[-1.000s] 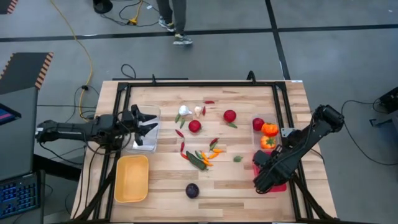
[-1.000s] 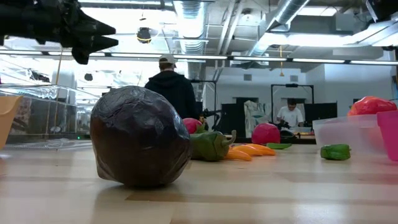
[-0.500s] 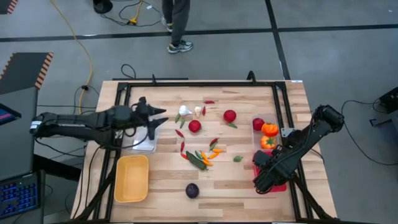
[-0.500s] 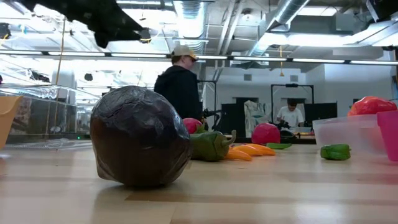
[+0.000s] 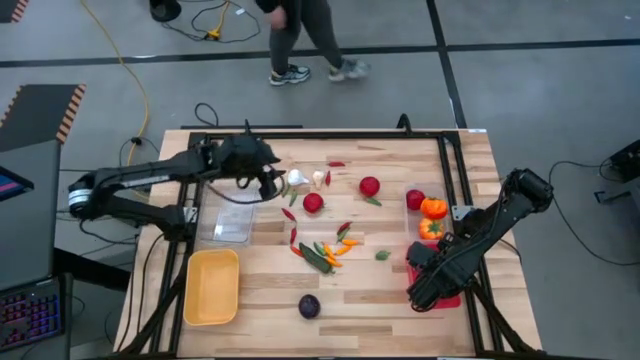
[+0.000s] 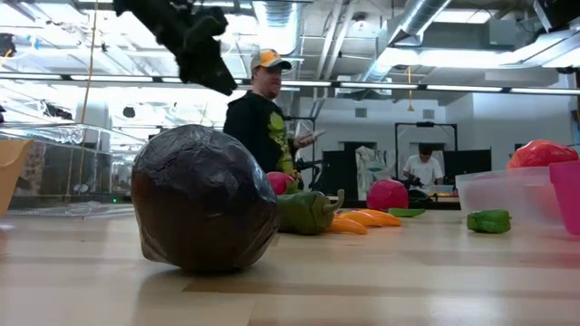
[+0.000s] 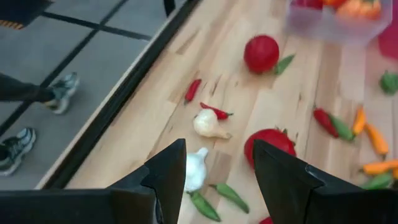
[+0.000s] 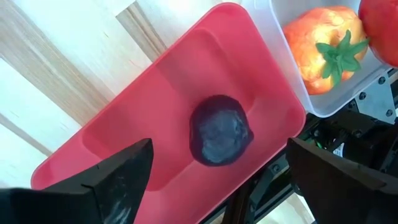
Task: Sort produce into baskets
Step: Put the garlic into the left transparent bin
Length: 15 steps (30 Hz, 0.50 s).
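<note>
Left wrist view shows my left gripper (image 7: pixel 214 180) partly open and empty, with the white garlic bulb (image 7: pixel 194 169) just ahead between the fingers — far nearer this arm than the right gripper (image 8: pixel 211 171), open over the red basket (image 8: pixel 155 93).

Scattered produce (image 5: pixel 313 203); four containers (image 5: pixel 211 287).

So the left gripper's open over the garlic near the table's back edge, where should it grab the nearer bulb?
Grip the nearer garlic bulb across its round body, coming straight down. It lies on its side with little height, so a side approach has little to catch. The left gripper is open above it. Mind the second garlic, the green chilli and the tomato close by.
</note>
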Tool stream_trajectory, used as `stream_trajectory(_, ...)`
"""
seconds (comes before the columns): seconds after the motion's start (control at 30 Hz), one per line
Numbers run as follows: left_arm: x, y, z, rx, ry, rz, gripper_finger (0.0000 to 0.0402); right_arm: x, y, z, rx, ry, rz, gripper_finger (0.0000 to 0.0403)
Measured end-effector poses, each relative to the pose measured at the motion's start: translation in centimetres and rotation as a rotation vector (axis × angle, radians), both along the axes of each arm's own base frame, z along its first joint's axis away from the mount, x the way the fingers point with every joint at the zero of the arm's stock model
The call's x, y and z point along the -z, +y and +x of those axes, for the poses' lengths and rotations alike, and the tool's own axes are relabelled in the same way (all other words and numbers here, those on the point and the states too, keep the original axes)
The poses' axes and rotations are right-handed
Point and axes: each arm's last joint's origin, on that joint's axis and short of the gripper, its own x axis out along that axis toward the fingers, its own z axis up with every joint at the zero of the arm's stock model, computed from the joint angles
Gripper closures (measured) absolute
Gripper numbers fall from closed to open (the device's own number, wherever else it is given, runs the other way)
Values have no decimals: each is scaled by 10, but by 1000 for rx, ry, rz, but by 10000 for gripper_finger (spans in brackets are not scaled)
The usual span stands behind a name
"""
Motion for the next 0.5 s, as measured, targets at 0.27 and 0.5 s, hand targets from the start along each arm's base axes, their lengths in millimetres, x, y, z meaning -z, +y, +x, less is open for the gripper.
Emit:
stream_trajectory(0.27, 9, 20, 44, 116, 264, 6, 204, 0, 0, 0, 0, -2, 2, 8)
stream_trajectory(0.5, 32, 33, 80, 181, 500, -42, 173, 0, 0, 0, 0, -3, 3, 8)
